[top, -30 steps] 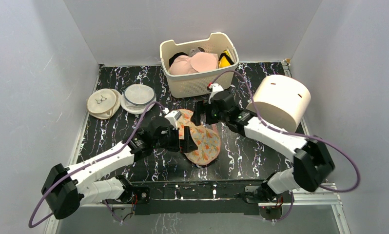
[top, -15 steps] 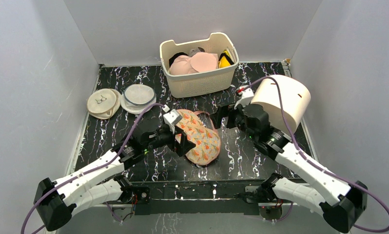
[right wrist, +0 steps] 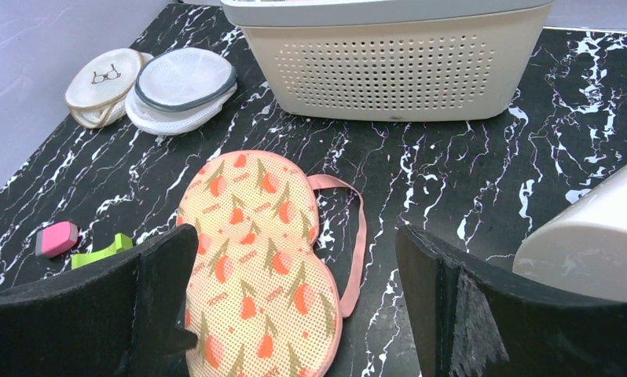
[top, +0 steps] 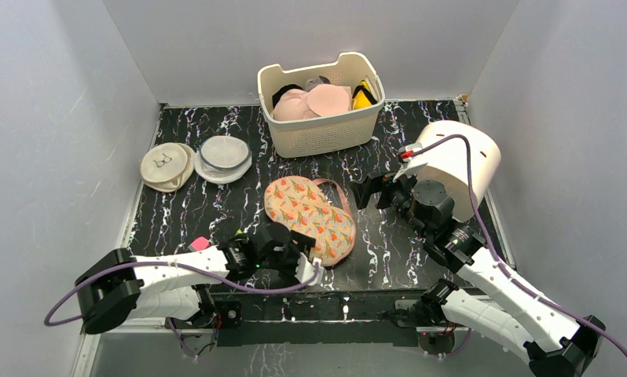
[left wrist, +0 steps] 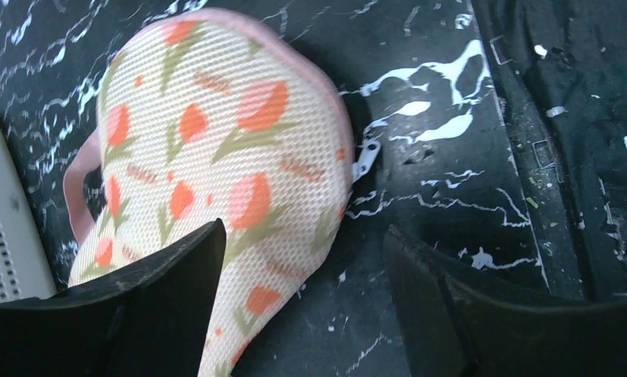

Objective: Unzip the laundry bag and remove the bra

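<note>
The laundry bag [top: 309, 218] lies flat on the black marbled table, peach with a carrot print and a pink loop [right wrist: 356, 236]. It also shows in the left wrist view [left wrist: 224, 157], with a small metal zipper pull [left wrist: 365, 159] at its edge. My left gripper [top: 306, 267] is open and empty, low at the bag's near end [left wrist: 302, 243]. My right gripper [top: 369, 191] is open and empty, to the right of the bag and facing it [right wrist: 295, 236]. No mustard-yellow bra shows; it is hidden.
The cream basket [top: 320, 133] stands at the back with pale pink cups and a yellow-and-black item inside. Two round mesh discs [top: 224, 155] lie at the back left. A white cylinder [top: 456, 165] stands at the right. A pink block [right wrist: 56, 238] and a green piece [right wrist: 102, 251] lie near the left arm.
Only the right gripper has moved away from the bag. The left arm pulled back toward the near edge, the right arm swung away to the right. The bag now lies mostly uncovered.
</note>
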`<state>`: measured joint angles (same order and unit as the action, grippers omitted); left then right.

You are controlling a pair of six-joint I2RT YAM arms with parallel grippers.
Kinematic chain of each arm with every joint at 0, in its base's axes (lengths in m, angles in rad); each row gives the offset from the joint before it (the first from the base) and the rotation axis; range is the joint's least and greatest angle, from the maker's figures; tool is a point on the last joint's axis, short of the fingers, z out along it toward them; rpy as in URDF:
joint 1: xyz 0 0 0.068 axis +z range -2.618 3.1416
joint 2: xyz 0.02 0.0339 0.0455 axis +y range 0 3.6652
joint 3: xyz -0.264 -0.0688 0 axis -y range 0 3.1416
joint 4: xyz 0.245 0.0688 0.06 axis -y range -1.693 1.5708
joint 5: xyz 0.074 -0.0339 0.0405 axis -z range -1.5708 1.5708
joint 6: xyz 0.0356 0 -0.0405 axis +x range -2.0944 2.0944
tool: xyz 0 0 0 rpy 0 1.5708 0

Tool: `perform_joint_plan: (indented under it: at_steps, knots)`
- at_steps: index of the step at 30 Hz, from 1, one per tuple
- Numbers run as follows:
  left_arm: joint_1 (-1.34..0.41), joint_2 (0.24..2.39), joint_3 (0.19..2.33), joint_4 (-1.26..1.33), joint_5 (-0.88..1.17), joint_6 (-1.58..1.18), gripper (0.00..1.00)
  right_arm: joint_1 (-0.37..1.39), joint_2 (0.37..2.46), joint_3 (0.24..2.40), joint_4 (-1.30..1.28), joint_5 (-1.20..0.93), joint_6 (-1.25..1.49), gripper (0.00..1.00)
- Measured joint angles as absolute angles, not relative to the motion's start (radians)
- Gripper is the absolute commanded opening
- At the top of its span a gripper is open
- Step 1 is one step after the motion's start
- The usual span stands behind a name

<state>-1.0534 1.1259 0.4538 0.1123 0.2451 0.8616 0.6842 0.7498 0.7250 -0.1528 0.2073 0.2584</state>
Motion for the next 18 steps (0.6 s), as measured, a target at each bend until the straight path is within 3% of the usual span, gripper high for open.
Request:
perform_joint_plan:
  at_steps: [5, 11, 18]
  knots:
    - [-1.144, 1.231, 0.395, 0.247, 0.151, 0.951, 0.58, 0.684, 0.751, 0.723, -0.146, 0.207, 0.255, 0.98]
    - [-1.151, 1.308, 0.384, 0.364, 0.071, 0.988, 0.53, 0.684, 0.764, 0.723, -0.130, 0.204, 0.255, 0.98]
    - [-1.151, 1.351, 0.387, 0.403, 0.024, 0.971, 0.24, 0.684, 0.754, 0.720, -0.130, 0.209, 0.256, 0.98]
